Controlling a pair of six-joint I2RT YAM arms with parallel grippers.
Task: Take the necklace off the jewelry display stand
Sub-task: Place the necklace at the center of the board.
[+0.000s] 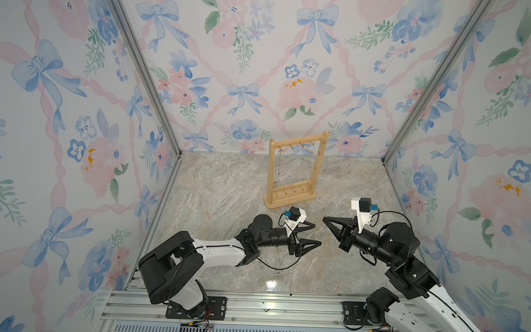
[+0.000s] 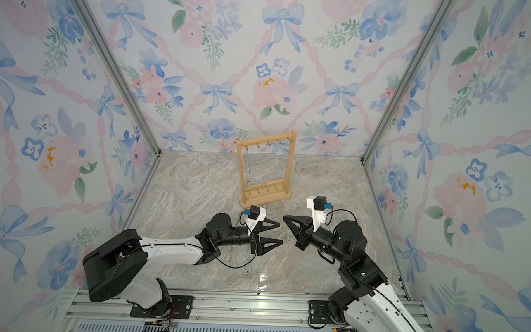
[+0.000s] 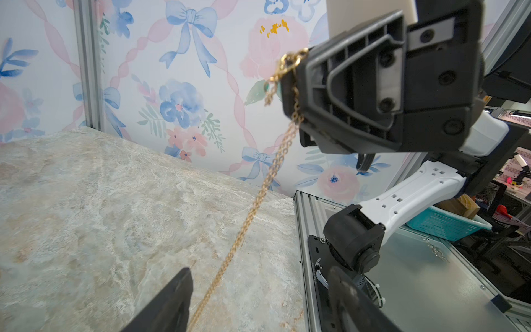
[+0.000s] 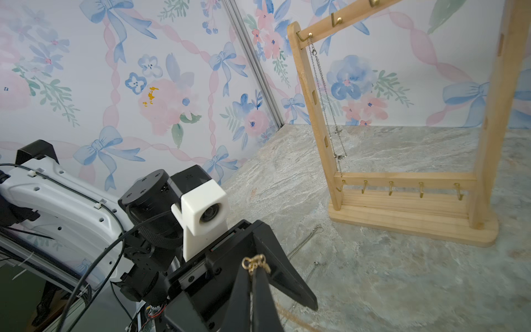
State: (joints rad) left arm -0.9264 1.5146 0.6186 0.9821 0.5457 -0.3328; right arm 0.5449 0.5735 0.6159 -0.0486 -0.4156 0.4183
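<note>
The gold necklace (image 3: 275, 172) could snag or snap. In the left wrist view it runs in a nearly straight line from the right gripper (image 1: 326, 219) down between the two fingers (image 3: 169, 301) of the left gripper (image 1: 317, 233). I cannot see where its low end goes. If the left fingers shut on it and the arms then move apart, the thin chain could break or get pulled out of the right gripper. The right gripper pinches it only near the clasp, so I think a small tug could make it slip and drop.

It could also get mixed up with the loose silver chains (image 4: 304, 240) lying on the table (image 1: 227, 186), at about 7 o'clock from the left gripper in the top views. Tangled chains are hard to pick apart.

The left gripper has its fingers spread wide. The gold necklace passes through the gap, but the fingers do not squeeze it and they hold nothing.

The right gripper sits close by, at about 1 o'clock from the left one. Its fingers are pressed tight together, with the gold necklace caught at the very tip.

The jewelry display stand (image 1: 289, 200) stands upright near the back wall, at about 11 o'clock from the left gripper. The gold necklace is off it. A silver necklace (image 4: 341, 156) hangs from the top hook at the 9 o'clock end of the frame. A careless bump could knock the stand over.
</note>
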